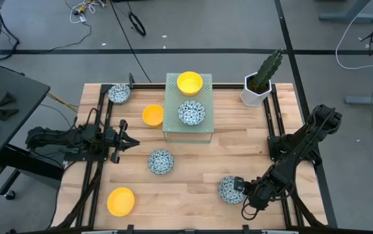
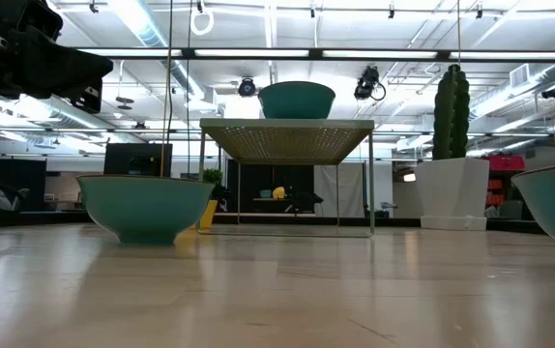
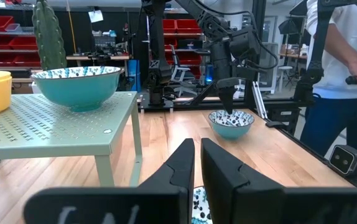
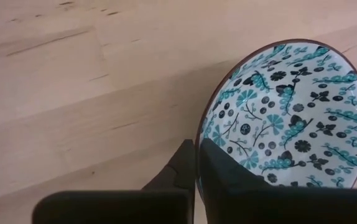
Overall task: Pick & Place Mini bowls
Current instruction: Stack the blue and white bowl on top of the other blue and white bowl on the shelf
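Gripped by the rim at the worktop's near right: a blue-patterned mini bowl (image 1: 231, 189), pinched between the fingers of the right pincer (image 1: 243, 189), one finger inside the wall and one outside, as seen from the right wrist view on the bowl (image 4: 290, 118). Sitting on the wooden worktop (image 1: 193, 201), or barely off it; cannot tell which. Seen also from the left wrist view as the bowl (image 3: 231, 123) beneath the right arm's pincer (image 3: 228, 102). Near the middle, a second patterned bowl (image 1: 161, 161), alone on the wood. On a pale green perforated stand (image 1: 188, 130) at the middle back, a third patterned bowl (image 1: 191, 113) and, behind it, a yellow bowl (image 1: 190, 82). Just left of the stand, on the wood, another yellow bowl (image 1: 153, 116). At the back left corner, a fourth patterned bowl (image 1: 119, 93). At the near left, a third yellow bowl (image 1: 121, 201). Waiting at the left edge, level with the stand's front: the left pincer (image 1: 134, 142), fingers drawn nearly together, holding nothing. At the back right corner, a cactus in a white hexagonal pot (image 1: 259, 89). Beyond the worktop in the left wrist view, a person (image 3: 343, 81) in a white top.
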Controlling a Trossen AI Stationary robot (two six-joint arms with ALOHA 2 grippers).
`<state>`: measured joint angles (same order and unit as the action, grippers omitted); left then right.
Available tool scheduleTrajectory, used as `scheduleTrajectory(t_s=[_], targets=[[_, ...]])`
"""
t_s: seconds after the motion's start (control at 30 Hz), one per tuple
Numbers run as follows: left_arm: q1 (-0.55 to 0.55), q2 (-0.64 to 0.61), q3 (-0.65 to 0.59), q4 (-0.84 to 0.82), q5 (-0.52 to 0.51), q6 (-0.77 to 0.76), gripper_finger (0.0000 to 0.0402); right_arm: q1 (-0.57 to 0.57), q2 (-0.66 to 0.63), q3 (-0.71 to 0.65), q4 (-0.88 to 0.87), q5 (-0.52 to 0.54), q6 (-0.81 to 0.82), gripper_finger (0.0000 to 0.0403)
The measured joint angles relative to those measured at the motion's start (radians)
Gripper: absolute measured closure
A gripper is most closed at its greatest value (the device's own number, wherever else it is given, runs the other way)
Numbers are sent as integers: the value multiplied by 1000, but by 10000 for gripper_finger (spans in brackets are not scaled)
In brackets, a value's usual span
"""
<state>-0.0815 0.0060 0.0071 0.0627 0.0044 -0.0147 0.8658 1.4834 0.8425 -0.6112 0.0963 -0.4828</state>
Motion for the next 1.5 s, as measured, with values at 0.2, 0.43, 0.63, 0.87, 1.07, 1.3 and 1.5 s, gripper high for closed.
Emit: scheduleTrajectory(t_s=[0.2,0.43,0.63,0.87,1.07,1.3,1.5], targets=[[0,0,0,0,0,0,367,0,-20,0,-21,-1,1,400],[0,0,0,0,0,0,367,-7,-59,52,-122,-20,19,402],[0,0,0,0,0,0,367,-14,-65,159,-217,-14,34,403],[0,0,0,0,0,0,367,-14,-64,288,-291,-3,50,403],[0,0,0,0,0,0,367,-23,-64,422,-362,26,58,403],[0,0,0,0,0,0,367,-46,-64,560,-438,81,111,403],[0,0,0,0,0,0,367,-47,-64,636,-504,151,179,403]])
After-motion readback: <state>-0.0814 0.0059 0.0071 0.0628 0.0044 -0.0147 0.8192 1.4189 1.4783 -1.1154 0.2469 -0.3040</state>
